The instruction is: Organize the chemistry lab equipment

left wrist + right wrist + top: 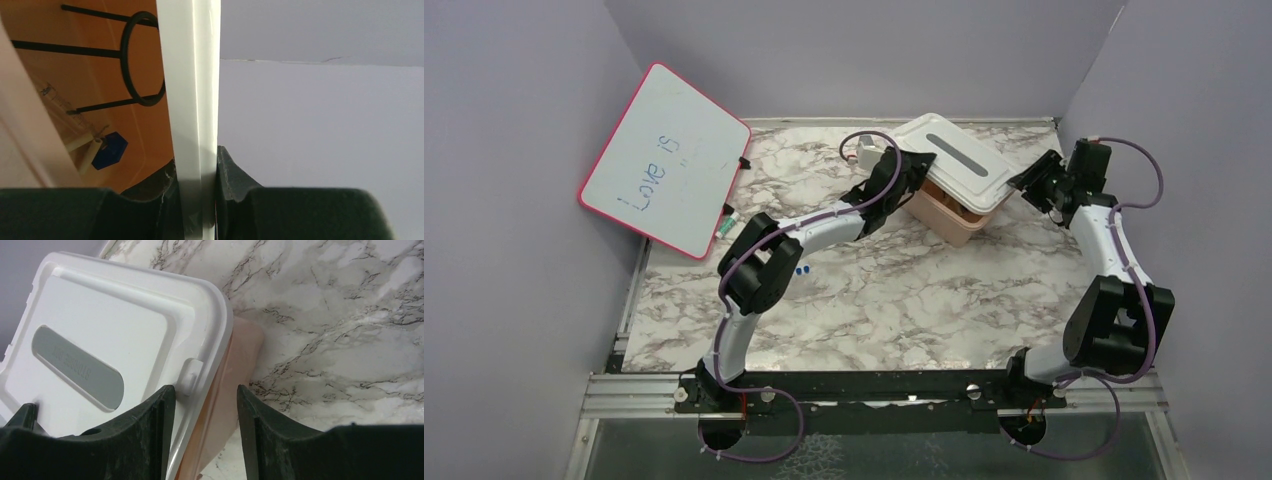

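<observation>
At the far left, the whiteboard (664,160) leaned on the side wall, with its lower edge over the table (904,300). From there the marble ran bare across the near half. Two blue caps (801,269) lay just beside my left elbow, well apart from both grippers.

My left gripper (197,172) reached to the back middle and was pinched on the edge of the white lid (954,160), the rim clamped thin between both pads. The lid sat askew over the pink box (944,220). Past its edge, my left wrist view looked into the box. The ring stand (142,60) stood upright inside, with a glass tube (65,112) below it and the tube's blue foot at its end, all just beyond my left fingertips.

My right gripper (206,400) stood half open at the lid's right edge, holding nothing. The rim, its small tab and the box wall lay between the jaws. I could not tell whether either finger touched them. Right of the box, open marble ran to the side wall, and the back wall stood close behind.
</observation>
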`<act>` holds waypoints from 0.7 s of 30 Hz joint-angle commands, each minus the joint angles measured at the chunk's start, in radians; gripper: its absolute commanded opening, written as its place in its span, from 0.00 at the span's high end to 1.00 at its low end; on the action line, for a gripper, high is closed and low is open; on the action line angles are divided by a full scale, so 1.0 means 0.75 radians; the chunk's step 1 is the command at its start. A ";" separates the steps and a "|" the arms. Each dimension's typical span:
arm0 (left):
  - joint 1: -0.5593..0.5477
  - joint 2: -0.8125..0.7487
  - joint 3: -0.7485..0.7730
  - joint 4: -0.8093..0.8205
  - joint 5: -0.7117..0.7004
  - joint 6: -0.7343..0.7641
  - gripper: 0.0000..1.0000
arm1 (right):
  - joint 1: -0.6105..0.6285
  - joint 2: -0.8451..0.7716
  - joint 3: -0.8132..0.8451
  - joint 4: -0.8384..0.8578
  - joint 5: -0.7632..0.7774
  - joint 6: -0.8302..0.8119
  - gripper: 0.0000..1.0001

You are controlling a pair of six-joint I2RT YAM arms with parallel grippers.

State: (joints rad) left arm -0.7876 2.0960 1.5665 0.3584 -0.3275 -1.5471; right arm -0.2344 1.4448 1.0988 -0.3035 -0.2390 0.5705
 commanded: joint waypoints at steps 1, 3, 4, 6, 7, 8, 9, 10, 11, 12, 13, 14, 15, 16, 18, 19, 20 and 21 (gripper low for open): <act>-0.006 -0.085 -0.026 -0.008 -0.042 0.004 0.73 | -0.001 0.057 0.042 -0.026 -0.047 -0.063 0.49; -0.004 -0.102 -0.024 -0.060 -0.046 0.008 0.66 | -0.001 0.070 0.048 -0.030 -0.045 -0.079 0.51; -0.006 -0.108 -0.016 -0.094 -0.055 0.014 0.63 | -0.001 0.077 0.050 -0.033 -0.044 -0.086 0.52; -0.005 -0.114 0.012 -0.203 -0.054 0.026 0.54 | -0.002 0.090 0.058 -0.035 -0.042 -0.103 0.56; -0.005 -0.113 0.026 -0.239 -0.051 0.031 0.50 | -0.002 0.096 0.062 -0.035 -0.041 -0.110 0.57; -0.005 -0.115 0.033 -0.269 -0.044 0.042 0.48 | -0.002 0.101 0.067 -0.034 -0.042 -0.116 0.59; -0.005 -0.118 0.032 -0.289 -0.040 0.047 0.47 | -0.002 0.109 0.070 -0.035 -0.043 -0.124 0.60; -0.004 -0.123 0.025 -0.305 -0.030 0.048 0.45 | -0.001 0.115 0.075 -0.036 -0.041 -0.131 0.61; -0.002 -0.131 0.014 -0.318 -0.023 0.046 0.44 | 0.000 0.120 0.080 -0.038 -0.041 -0.139 0.61; 0.000 -0.140 -0.003 -0.322 -0.015 0.050 0.43 | -0.001 0.122 0.085 -0.040 -0.040 -0.147 0.62; 0.002 -0.152 -0.017 -0.329 -0.010 0.055 0.43 | -0.002 0.124 0.088 -0.040 -0.039 -0.155 0.62; 0.006 -0.165 -0.031 -0.340 -0.005 0.060 0.43 | -0.002 0.127 0.090 -0.037 -0.043 -0.162 0.62; 0.009 -0.178 -0.042 -0.354 0.003 0.065 0.43 | -0.001 0.131 0.092 -0.039 -0.043 -0.166 0.63; 0.015 -0.191 -0.054 -0.366 0.017 0.071 0.42 | -0.001 0.135 0.097 -0.044 -0.041 -0.172 0.64; 0.026 -0.220 -0.087 -0.382 0.036 0.088 0.41 | -0.002 0.143 0.100 -0.045 -0.045 -0.183 0.64; 0.033 -0.237 -0.105 -0.395 0.043 0.095 0.41 | -0.001 0.146 0.103 -0.048 -0.051 -0.190 0.65; 0.039 -0.253 -0.124 -0.405 0.050 0.101 0.40 | -0.002 0.151 0.105 -0.048 -0.065 -0.199 0.65; 0.049 -0.271 -0.143 -0.414 0.058 0.114 0.39 | -0.002 0.156 0.110 -0.053 -0.071 -0.209 0.65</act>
State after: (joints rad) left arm -0.7742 1.9812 1.5066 0.1009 -0.3199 -1.5024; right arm -0.2352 1.5269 1.1606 -0.3153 -0.2829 0.4644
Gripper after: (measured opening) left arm 0.588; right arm 0.356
